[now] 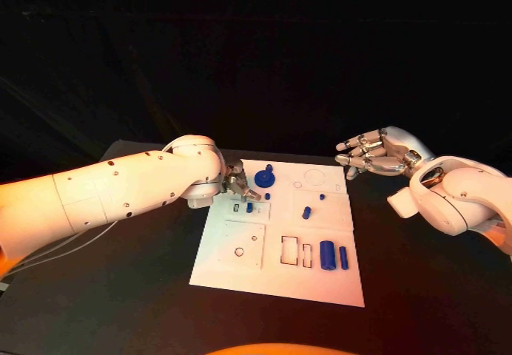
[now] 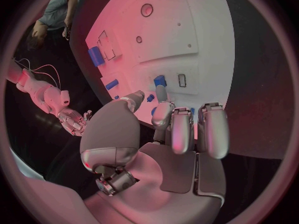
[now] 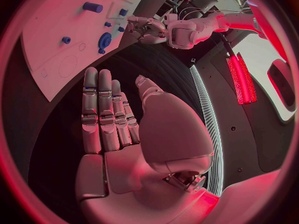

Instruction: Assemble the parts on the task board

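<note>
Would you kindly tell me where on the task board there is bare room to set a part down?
The near strip of the task board, below the rectangular slots and two flat-lying blue pieces, looks bare. The far-left corner is crowded: the left robot hand sits by the round blue part. The right robot hand hovers off the far-right corner.

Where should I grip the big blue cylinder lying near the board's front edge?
Judging from the head view, pinch the big blue cylinder across its middle from above. It lies flat and lengthwise, beside a thinner blue peg on the board, so its round sides are the open faces.
</note>
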Robot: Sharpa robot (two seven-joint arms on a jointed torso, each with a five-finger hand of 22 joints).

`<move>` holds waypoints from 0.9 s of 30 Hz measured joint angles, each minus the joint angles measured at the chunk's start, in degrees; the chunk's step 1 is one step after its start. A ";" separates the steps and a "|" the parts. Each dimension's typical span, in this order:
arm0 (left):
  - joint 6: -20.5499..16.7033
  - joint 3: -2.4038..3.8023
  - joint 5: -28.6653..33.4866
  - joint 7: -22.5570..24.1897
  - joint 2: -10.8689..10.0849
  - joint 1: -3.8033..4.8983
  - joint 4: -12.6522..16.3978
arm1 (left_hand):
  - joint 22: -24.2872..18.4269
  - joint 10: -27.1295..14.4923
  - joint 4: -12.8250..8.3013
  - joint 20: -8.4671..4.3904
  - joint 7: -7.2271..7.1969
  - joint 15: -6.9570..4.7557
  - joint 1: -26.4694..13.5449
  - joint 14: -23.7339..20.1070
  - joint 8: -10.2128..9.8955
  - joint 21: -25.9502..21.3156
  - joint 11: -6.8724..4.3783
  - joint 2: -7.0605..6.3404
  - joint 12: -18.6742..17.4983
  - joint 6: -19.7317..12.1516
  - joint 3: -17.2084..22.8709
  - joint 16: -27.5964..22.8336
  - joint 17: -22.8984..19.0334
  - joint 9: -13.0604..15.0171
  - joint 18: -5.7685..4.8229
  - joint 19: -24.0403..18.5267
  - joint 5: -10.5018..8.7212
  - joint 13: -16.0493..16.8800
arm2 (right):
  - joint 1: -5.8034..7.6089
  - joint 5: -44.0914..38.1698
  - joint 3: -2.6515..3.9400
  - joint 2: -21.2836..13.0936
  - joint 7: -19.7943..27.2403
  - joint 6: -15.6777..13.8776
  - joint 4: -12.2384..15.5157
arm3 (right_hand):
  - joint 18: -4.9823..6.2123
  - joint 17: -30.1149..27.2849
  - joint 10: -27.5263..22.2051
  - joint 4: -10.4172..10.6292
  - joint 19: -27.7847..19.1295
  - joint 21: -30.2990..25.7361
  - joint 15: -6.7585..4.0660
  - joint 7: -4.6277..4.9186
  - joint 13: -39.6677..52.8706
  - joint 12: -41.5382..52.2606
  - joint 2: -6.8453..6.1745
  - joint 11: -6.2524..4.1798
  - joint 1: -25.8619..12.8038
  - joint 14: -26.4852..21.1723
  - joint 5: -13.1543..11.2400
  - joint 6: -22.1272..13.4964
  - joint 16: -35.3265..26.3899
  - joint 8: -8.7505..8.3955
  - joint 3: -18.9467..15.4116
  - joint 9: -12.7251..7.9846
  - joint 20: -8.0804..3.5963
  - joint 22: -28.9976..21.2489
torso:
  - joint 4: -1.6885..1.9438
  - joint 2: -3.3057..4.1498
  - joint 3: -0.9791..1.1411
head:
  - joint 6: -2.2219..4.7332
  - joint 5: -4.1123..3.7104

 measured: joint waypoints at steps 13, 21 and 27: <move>1.46 0.74 1.18 0.10 -0.49 6.04 -5.05 | -2.17 -5.06 0.24 0.72 2.40 0.77 3.01 0.08 -5.66 -1.45 2.23 1.51 -6.15 -3.83 -6.01 -0.23 0.00 -4.92 0.00 -0.73 0.00 -7.40 | -0.04 0.00 0.00 0.05 0.00 0.00 -0.37 | 0.00 0.00 0.00 -0.01 0.00 -0.06 0.00 0.18 0.01 0.00 -0.29 0.00 -0.29 0.00 0.00 -0.18 0.00 0.00 -0.30 0.01 0.00 -0.08 | 0.08 0.04 0.04 | 0.37 0.04; 1.88 -0.37 1.23 0.27 1.95 6.31 -10.50 | -2.20 -5.08 0.23 0.73 2.40 1.16 3.54 0.09 -6.29 -1.56 2.25 1.59 -6.15 -3.83 -6.34 -0.23 -0.01 -6.13 0.00 -0.73 0.00 -7.69 | -0.04 -0.02 0.01 0.09 0.01 -0.01 -0.35 | 0.00 0.01 0.00 -0.01 0.00 -0.22 0.00 0.18 0.01 0.00 -0.29 0.00 -0.29 0.00 0.00 -0.18 0.00 0.00 -0.30 0.01 0.00 -0.14 | 0.08 0.08 -0.03 | 0.43 -0.05; 2.08 -0.84 1.12 0.46 3.70 5.92 -13.84 | -2.02 -5.08 0.23 0.94 2.40 1.15 3.54 0.09 -6.56 -1.56 2.25 1.59 -6.15 -3.83 -6.63 -0.23 0.02 -6.37 0.00 -0.52 0.00 -7.56 | -0.06 -0.05 0.01 0.14 0.04 -0.02 -0.33 | 0.00 0.01 0.00 -0.01 0.00 -0.22 0.00 0.18 0.01 0.00 -0.29 0.00 -0.29 0.00 0.00 -0.18 0.00 0.00 -0.30 0.01 0.00 -0.14 | 0.01 0.10 -0.05 | 0.35 0.10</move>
